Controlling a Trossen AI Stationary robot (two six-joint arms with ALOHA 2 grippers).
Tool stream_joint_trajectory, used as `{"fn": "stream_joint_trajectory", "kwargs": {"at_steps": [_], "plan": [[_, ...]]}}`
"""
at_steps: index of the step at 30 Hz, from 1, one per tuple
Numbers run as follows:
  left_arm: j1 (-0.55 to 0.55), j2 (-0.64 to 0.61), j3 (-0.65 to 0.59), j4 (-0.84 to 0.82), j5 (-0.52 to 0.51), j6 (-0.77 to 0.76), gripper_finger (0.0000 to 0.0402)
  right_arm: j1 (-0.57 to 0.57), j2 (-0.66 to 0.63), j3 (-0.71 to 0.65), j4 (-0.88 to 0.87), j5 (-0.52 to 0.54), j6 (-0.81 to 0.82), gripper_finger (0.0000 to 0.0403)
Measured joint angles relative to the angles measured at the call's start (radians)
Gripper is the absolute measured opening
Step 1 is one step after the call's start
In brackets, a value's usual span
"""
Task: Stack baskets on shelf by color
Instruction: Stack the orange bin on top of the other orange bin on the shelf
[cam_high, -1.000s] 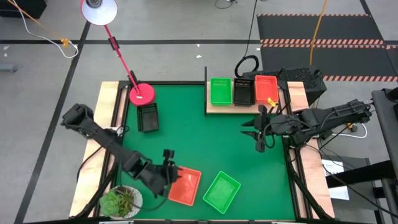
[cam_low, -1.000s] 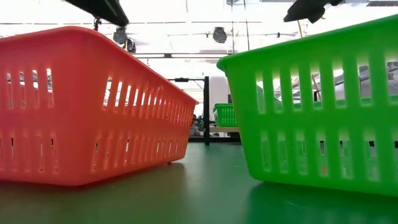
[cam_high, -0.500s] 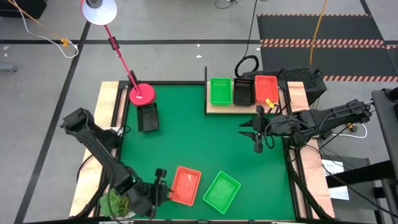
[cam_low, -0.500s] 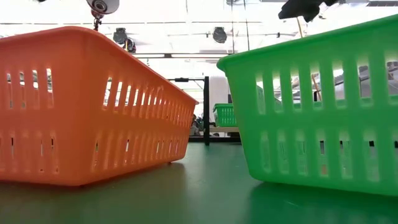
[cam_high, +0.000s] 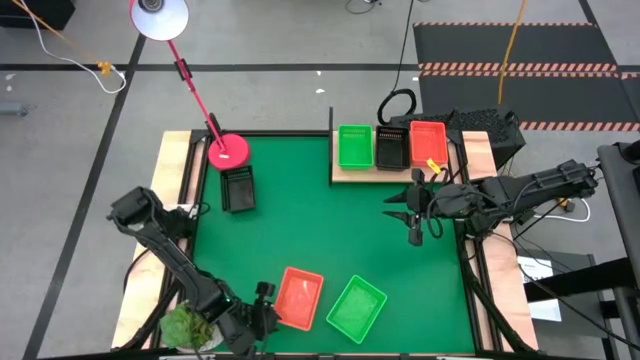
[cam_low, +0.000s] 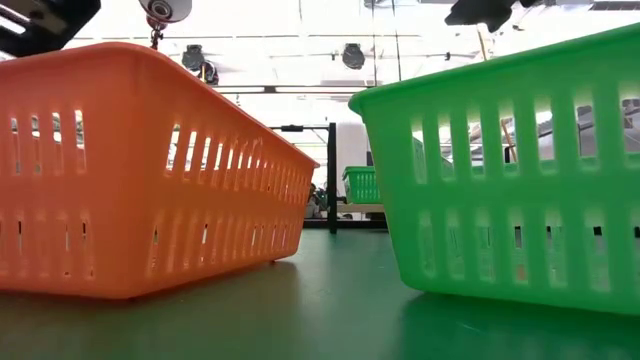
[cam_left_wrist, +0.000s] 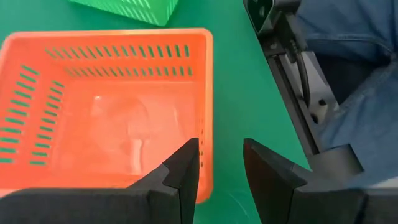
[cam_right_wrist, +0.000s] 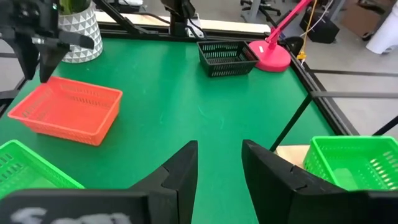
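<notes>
The left gripper (cam_high: 262, 312) has its fingers (cam_left_wrist: 186, 171) parted with nothing between them, poised over the short wall of the orange-red basket (cam_high: 298, 297); one finger sits over the basket's inside and the other over the green mat (cam_high: 310, 230) outside it. A second ago this gripper was at the same basket's wall but farther up the table; half a second ago it had pulled back toward the potted plant (cam_high: 190, 325) at about 7 o'clock on the mat, and now it sits a little closer to the basket again. The basket itself has not moved. In the low view the dark arm that crossed the top a second ago now shows only at the upper left corner.

The right gripper (cam_high: 412, 213) hangs over the mat at about 3 o'clock, fingers (cam_right_wrist: 181, 168) apart and empty, just below the shelf (cam_high: 350, 175). It has drifted only slightly toward the centre over the second.

The loose green basket (cam_high: 357, 308) lies just beside the orange-red one at about 5 o'clock, unchanged. A black basket (cam_high: 238, 188) sits at 10 o'clock near the red lamp base (cam_high: 228, 150). On the shelf at about 1 o'clock stand a green stack (cam_high: 354, 146), a black stack (cam_high: 390, 147) and an orange-red stack (cam_high: 428, 143), side by side, as before.
</notes>
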Motion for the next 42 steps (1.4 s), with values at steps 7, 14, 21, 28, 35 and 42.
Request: {"fn": "stream_joint_trajectory", "kwargs": {"at_steps": [7, 14, 21, 28, 35, 42], "plan": [[0.026, 0.031, 0.0, -0.012, 0.021, 0.005, 0.0126, 0.0, 0.0, 0.0, 0.024, 0.0, -0.014, 0.0118], [0.044, 0.032, 0.001, -0.028, -0.008, 0.077, 0.0096, 0.0, 0.0, 0.0, 0.024, -0.001, -0.014, 0.0118], [0.066, 0.031, 0.001, -0.083, -0.002, 0.108, 0.0012, 0.0, 0.0, 0.0, 0.035, -0.001, -0.014, 0.0118], [0.109, 0.017, 0.008, -0.116, -0.071, 0.193, 0.0019, 0.0, 0.024, 0.0, 0.149, -0.001, -0.023, 0.0118], [0.181, -0.028, 0.188, -0.374, -0.141, 0.291, 0.0008, -0.001, 0.15, 0.001, 0.389, -0.177, -0.105, 0.0118], [0.262, -0.028, 0.377, -0.592, -0.3, 0.467, 0.0008, 0.005, 0.294, 0.097, 0.422, -0.228, -0.112, 0.0118]]}}
